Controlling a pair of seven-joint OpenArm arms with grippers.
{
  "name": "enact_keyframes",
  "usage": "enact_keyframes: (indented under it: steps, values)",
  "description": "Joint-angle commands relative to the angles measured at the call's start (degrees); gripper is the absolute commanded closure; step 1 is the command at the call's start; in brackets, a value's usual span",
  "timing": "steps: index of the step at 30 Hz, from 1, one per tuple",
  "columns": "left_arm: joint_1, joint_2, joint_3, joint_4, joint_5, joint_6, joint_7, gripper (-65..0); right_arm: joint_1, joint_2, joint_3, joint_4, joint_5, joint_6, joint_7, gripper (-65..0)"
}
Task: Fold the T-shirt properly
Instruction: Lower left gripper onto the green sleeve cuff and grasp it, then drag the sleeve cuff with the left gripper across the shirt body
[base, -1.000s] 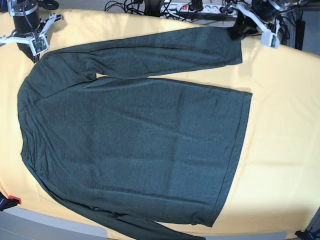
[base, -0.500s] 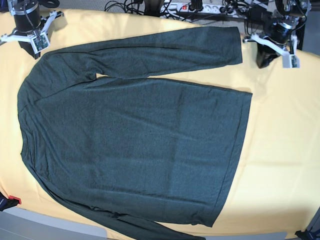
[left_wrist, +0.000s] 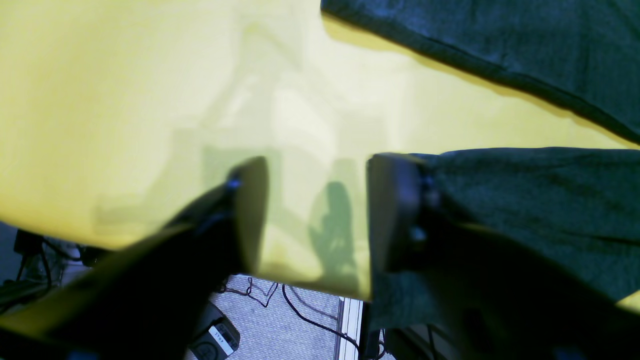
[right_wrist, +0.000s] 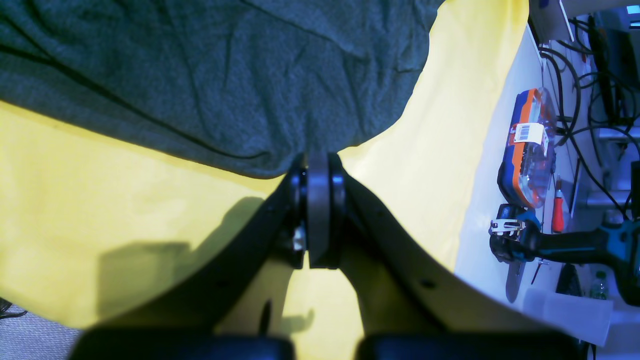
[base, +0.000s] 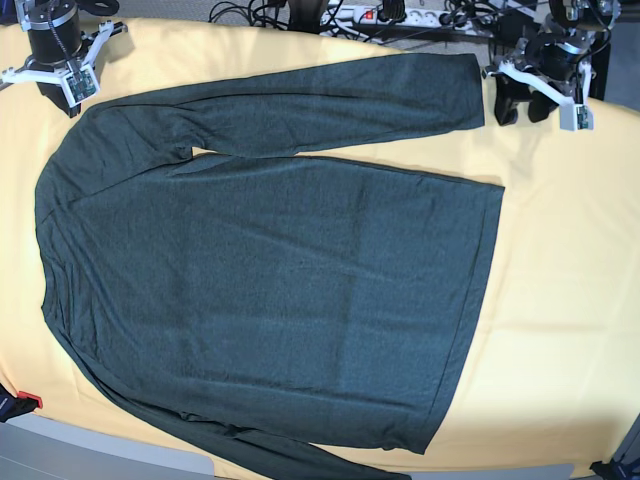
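The T-shirt (base: 270, 280) lies spread flat on the yellow table (base: 570, 300), neck toward the left and hem toward the right, its upper sleeve stretched along the back edge. My left gripper (base: 521, 108) stands open just right of that sleeve's cuff (base: 465, 90). In the left wrist view the left gripper (left_wrist: 315, 215) holds nothing, and the cuff (left_wrist: 525, 210) lies beside one finger (left_wrist: 395, 210). My right gripper (base: 62, 100) is shut at the shirt's shoulder corner. The right wrist view shows the right gripper (right_wrist: 317, 200) with pressed-together tips at the edge of the cloth (right_wrist: 200, 75).
Cables and a power strip (base: 380, 15) run behind the table. An orange and blue tool case (right_wrist: 530, 145) and a drill (right_wrist: 575, 245) lie beyond the table's edge by the right arm. A red object (base: 25, 400) sits at the front left corner.
The left gripper left the sleeve cuff, moved right off the cloth and opened. The sleeve stays flat. The right gripper has stayed put.
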Motion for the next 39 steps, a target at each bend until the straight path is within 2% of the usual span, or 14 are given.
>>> enact_keyframes:
  steps: [1, 16, 26, 29, 32, 36, 37, 39]
  values:
    - [0.46, -0.46, -0.37, 0.85, -0.26, 0.44, -1.03, -39.1, -0.5, 0.46, 0.48, 0.87, -0.24, -0.63, 0.85, 0.0]
    - [-0.33, -0.46, 3.32, -3.69, -1.16, 0.61, -0.66, -39.0, -0.48, 0.46, 0.48, 0.87, -0.24, -0.66, 0.87, 0.0]
    - [-1.6, -0.48, 8.98, -5.05, -2.78, -5.77, 0.33, -39.0, -0.5, 0.46, 0.48, 0.87, -0.24, -0.66, 0.85, 0.0]
    - [-1.6, -0.48, 10.91, -5.05, -2.89, -6.56, 0.48, -39.0, -0.48, 0.46, 0.48, 0.87, -0.24, -0.68, 0.85, 0.0]
    - [-1.62, -0.48, 12.46, -5.05, -2.93, -9.2, 0.48, -39.0, -0.48, 0.46, 0.48, 0.87, -0.24, -0.66, 0.85, 0.0]
    - [-1.62, -0.46, 13.57, -5.05, -2.91, -9.68, 0.33, -39.0, -0.48, 0.46, 0.48, 0.87, -0.24, -0.66, 0.85, 0.0]
    - [-1.62, -0.48, 13.55, -5.05, -2.84, -9.6, -0.04, -38.2, -0.5, 0.46, 0.48, 0.87, -0.24, -0.66, 0.85, 0.0]
    - [-1.62, -0.48, 13.55, -5.05, -2.08, -8.17, -1.25, -29.5, -0.48, 0.46, 0.48, 0.87, -0.24, -0.66, 0.85, 0.0]
